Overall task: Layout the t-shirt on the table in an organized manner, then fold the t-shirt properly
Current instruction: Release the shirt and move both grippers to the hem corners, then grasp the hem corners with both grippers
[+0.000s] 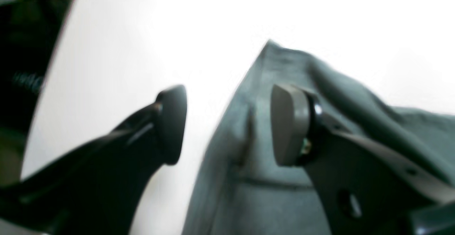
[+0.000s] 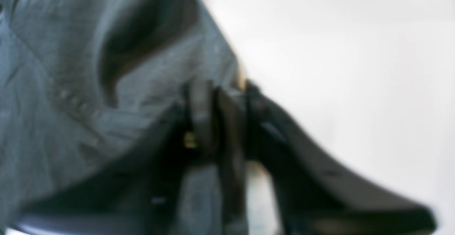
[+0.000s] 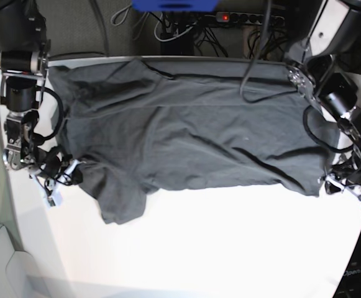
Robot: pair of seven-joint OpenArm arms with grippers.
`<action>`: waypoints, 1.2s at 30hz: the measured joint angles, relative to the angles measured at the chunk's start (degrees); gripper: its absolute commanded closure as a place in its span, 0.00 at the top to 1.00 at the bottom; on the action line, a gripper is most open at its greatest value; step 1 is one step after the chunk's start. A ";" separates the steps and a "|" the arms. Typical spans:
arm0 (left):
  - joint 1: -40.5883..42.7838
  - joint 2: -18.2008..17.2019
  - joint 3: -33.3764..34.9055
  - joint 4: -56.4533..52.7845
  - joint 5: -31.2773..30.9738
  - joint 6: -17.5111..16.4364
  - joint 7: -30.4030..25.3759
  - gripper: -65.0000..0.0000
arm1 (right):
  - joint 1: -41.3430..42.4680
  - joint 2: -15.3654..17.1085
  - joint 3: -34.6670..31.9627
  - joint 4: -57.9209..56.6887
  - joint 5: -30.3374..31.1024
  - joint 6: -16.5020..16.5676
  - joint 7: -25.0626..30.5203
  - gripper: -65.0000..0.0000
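Note:
The dark grey t-shirt (image 3: 180,130) lies spread across the far half of the white table (image 3: 230,242), one sleeve hanging toward the front left. At the shirt's left edge, my right gripper (image 3: 71,169) has its blurred fingers pressed together on a fold of the t-shirt (image 2: 71,85); the pinch (image 2: 220,117) is close up in the right wrist view. By the shirt's right-hand corner sits my left gripper (image 3: 330,182). It is open (image 1: 229,124), straddling the shirt's hemmed edge (image 1: 249,192): one pad (image 1: 289,124) is over the cloth, the other finger (image 1: 170,124) over bare table (image 1: 177,21).
Behind the table's far edge sit a power strip with cables (image 3: 230,17) and a blue object (image 3: 174,5). The table's curved edge (image 3: 18,230) runs down the left. In the left wrist view, a dark drop-off (image 1: 21,50) lies beyond the table's edge.

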 measured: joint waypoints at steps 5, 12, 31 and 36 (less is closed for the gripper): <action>-0.35 -0.20 0.57 -5.42 -0.39 0.66 -6.88 0.65 | 0.13 -0.15 -2.16 0.17 0.39 0.00 0.31 0.00; -0.42 -2.16 0.50 -17.14 -0.22 4.50 -15.04 0.65 | 0.15 -0.04 -3.96 0.24 0.74 0.00 0.66 0.00; -4.39 -6.05 0.46 -34.53 -0.42 4.57 -24.48 0.65 | 0.15 0.02 -4.52 0.28 0.79 0.00 0.66 0.00; -4.61 -6.21 0.46 -35.60 -0.44 4.55 -25.64 0.65 | 0.15 0.04 -4.52 0.28 0.79 0.00 0.68 0.00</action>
